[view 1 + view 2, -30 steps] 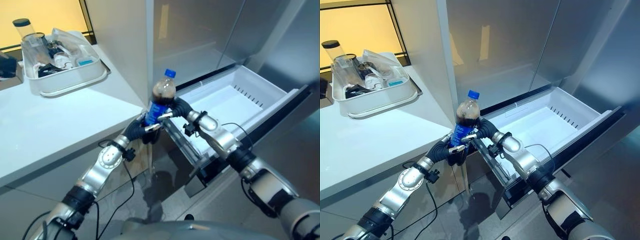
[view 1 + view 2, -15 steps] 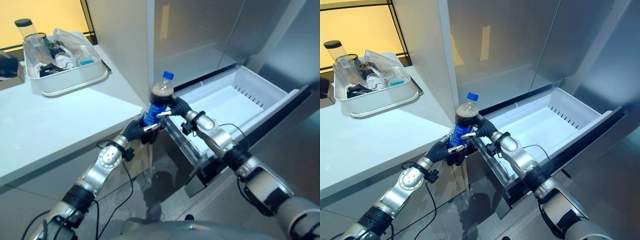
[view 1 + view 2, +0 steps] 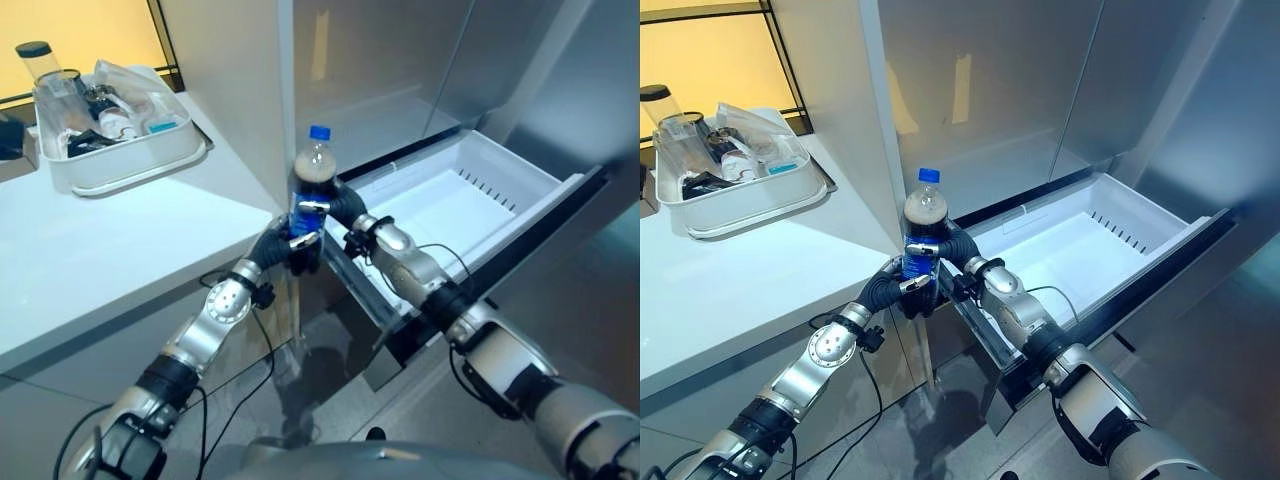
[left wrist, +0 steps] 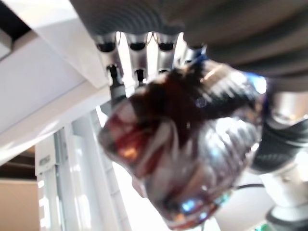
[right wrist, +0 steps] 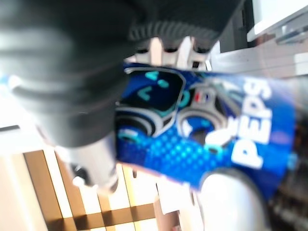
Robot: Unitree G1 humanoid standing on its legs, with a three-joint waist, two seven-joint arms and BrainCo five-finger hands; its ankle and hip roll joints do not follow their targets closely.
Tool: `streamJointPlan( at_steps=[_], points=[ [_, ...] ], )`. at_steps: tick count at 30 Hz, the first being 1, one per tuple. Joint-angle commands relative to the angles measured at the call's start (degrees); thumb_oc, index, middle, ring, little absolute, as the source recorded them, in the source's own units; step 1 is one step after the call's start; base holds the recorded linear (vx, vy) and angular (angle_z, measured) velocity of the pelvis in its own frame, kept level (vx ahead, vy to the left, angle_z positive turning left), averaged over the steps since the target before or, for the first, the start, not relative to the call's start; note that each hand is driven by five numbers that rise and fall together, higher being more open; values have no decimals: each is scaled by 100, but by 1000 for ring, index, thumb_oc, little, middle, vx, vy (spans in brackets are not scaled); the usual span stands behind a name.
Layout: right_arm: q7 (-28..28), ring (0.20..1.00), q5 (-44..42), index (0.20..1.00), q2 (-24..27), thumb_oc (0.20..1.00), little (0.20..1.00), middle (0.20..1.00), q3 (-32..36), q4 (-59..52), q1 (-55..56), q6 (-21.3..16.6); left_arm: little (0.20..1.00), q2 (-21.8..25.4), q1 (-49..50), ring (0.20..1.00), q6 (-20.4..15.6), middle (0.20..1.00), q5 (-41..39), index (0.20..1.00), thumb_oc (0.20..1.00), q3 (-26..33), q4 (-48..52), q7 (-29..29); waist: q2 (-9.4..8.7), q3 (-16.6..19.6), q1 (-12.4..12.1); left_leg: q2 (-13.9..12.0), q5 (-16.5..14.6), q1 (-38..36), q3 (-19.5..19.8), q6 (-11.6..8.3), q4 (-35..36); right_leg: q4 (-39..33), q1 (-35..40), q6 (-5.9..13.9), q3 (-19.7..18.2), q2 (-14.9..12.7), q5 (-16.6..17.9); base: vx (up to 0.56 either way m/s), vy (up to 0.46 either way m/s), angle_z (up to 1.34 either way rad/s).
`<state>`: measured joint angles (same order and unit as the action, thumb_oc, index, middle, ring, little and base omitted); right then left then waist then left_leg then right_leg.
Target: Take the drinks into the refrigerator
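A cola bottle (image 3: 307,188) with a blue cap and blue label stands upright in the air between my two hands, just left of the open white refrigerator drawer (image 3: 455,205). My left hand (image 3: 281,248) is curled round its lower part from below; the left wrist view shows the bottle's base (image 4: 183,144) past the fingers (image 4: 139,53). My right hand (image 3: 337,209) grips the label from the drawer side; the right wrist view shows the blue label (image 5: 202,130) under its fingers (image 5: 168,48). The drawer holds nothing.
A white tray (image 3: 120,170) of jars and packets sits at the back left of the white counter (image 3: 110,260). Steel refrigerator doors (image 3: 380,60) rise behind the drawer. The drawer's front panel (image 3: 520,240) juts out to the right.
The whole view has shifted a little. The bottle has gone from leaning right to standing nearly upright, and both hands have stayed on it.
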<state>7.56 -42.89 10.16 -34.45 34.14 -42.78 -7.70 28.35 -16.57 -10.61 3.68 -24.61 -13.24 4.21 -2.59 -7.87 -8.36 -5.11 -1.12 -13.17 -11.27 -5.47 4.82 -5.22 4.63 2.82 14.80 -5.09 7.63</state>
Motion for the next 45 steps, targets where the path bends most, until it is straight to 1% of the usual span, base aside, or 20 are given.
streamJointPlan(
  at_steps=[1,8,9,10,11,13,15,16,17,18,19,20,21,22,24,25,28,34,42,45],
  points=[
    [-98,200,206,200,-787,200,200,200,-118,-86,-1453,-299,200,-325,-1357,200,-851,200,246,200,200,-927,740,-87,-41,99,-213,390,-256,205,103,295,18,360,468,336,275,-19,-570,0,0,0],
    [-189,200,438,200,-359,200,200,200,100,-335,-1210,-295,200,-250,-1110,200,-824,200,54,200,200,-698,986,-168,-68,87,-231,401,-252,227,132,303,18,350,468,349,307,-39,-547,0,0,0],
    [-218,200,448,200,-292,200,200,200,161,-344,-1155,-298,300,-277,-1070,300,-813,300,37,300,300,-678,954,-177,-69,82,-226,404,-251,236,135,306,18,352,457,352,307,-45,-542,0,0,0],
    [-239,200,451,200,-232,200,200,200,219,-364,-1105,-302,611,-299,-1047,611,-793,611,30,611,611,-666,919,-185,-76,73,-220,402,-248,244,139,307,18,348,451,354,307,-48,-537,0,0,0],
    [-277,200,471,200,-127,200,200,200,282,-409,-1024,-301,1000,-347,-982,1000,-761,1000,-29,1000,1000,-648,874,-201,-82,64,-215,410,-248,248,136,313,18,346,447,358,311,-55,-530,0,0,0],
    [-375,200,671,200,254,200,200,200,476,-832,-623,-325,1000,-587,-489,1000,-665,1000,-678,1000,1000,-321,597,-150,-115,16,-218,422,-225,284,137,327,18,338,421,361,318,-64,-514,-9,-1,2],
    [-391,200,805,200,508,200,200,200,636,-1261,-210,-355,1000,-699,-183,1000,-638,1000,-968,1000,1000,-126,587,-223,-116,-3,-217,426,-223,304,144,337,18,340,413,365,324,-70,-515,-9,3,4],
    [-395,200,810,200,515,200,200,200,635,-1286,-183,-346,1000,-699,-168,1000,-634,1000,-976,1000,1000,-128,596,-231,-113,8,-218,427,-224,303,146,337,18,339,414,365,326,-70,-515,-9,-10,7],
    [-435,200,1001,200,778,200,200,200,875,-1698,195,-389,1000,-887,286,1000,-555,1000,-1656,1000,1000,177,460,-346,-123,-29,-228,437,-216,326,159,355,18,333,407,364,340,-77,-507,-7,-11,8],
    [-441,200,1007,200,784,200,200,200,875,-1723,222,-379,1000,-887,300,1000,-552,1000,-1666,1000,1000,175,467,-355,-120,-18,-229,437,-217,325,161,355,18,332,410,364,342,-77,-508,-5,-10,15],
    [-492,200,1116,200,924,200,200,200,1046,-1940,411,-402,1000,-904,502,1000,-497,1000,-1869,1000,1000,322,483,-397,-122,-24,-235,442,-217,331,167,359,18,330,409,365,355,-80,-508,-7,-1,21],
    [-533,200,1268,200,1183,200,200,200,1428,-2373,867,-451,1000,-875,1003,1000,-418,1000,-2278,1000,1000,656,612,-593,-123,-55,-248,449,-215,353,188,372,18,329,395,366,370,-93,-511,-7,-1,19],
    [-534,200,1269,200,1183,200,200,200,1428,-2377,872,-449,1000,-873,1007,1000,-416,1000,-2278,1000,1000,655,615,-593,-124,-51,-249,449,-215,355,188,372,18,329,394,367,370,-93,-511,-8,3,11],
    [-610,200,1327,200,1384,200,200,200,1832,-2668,1233,-499,1000,-830,1365,1000,-357,1000,-2544,1000,1000,945,728,-724,-126,-84,-256,463,-216,376,202,384,18,330,376,372,389,-96,-513,3,5,3],
    [-646,200,1374,200,1439,200,200,200,2012,-2791,1388,-510,1000,-810,1523,1000,-314,1000,-2613,1000,1000,1033,801,-774,-134,-77,-269,466,-216,386,212,389,18,333,367,373,398,-100,-517,0,5,9],
    [-725,200,1431,200,1577,200,200,200,2361,-2977,1642,-569,1000,-827,1750,1000,-273,1000,-2730,1000,1000,1202,850,-820,-149,-92,-282,478,-218,401,227,401,18,329,367,376,399,-106,-520,4,11,10],
    [-846,200,1519,200,1740,200,200,200,2870,-3136,1915,-669,1000,-789,2118,1000,-255,1000,-2652,1000,1000,1415,1047,-933,-162,-103,-311,489,-227,422,246,408,18,320,366,381,407,-115,-532,4,9,4],
    [-1099,200,1479,200,1906,200,200,200,3432,-3113,1975,-858,1000,-751,2205,1000,-286,1000,-2575,1000,1000,1489,1172,-1023,-175,-96,-333,496,-240,433,255,407,18,306,374,389,425,-123,-545,0,0,0],
    [-1385,200,1333,200,2111,200,200,200,3702,-2900,1614,-1033,1000,-683,2111,1000,-281,1000,-2507,1000,1000,1375,1160,-1039,-169,-98,-355,489,-258,418,252,408,18,304,376,390,411,-111,-548,0,0,0],
    [-1415,200,1748,200,2452,200,200,200,3390,-2214,1176,-781,1000,-441,2085,1000,-262,1000,-2583,1000,1000,1199,1407,-1286,-181,-110,-390,486,-260,408,237,400,18,316,364,393,395,-95,-546,0,0,0]
  ],
)
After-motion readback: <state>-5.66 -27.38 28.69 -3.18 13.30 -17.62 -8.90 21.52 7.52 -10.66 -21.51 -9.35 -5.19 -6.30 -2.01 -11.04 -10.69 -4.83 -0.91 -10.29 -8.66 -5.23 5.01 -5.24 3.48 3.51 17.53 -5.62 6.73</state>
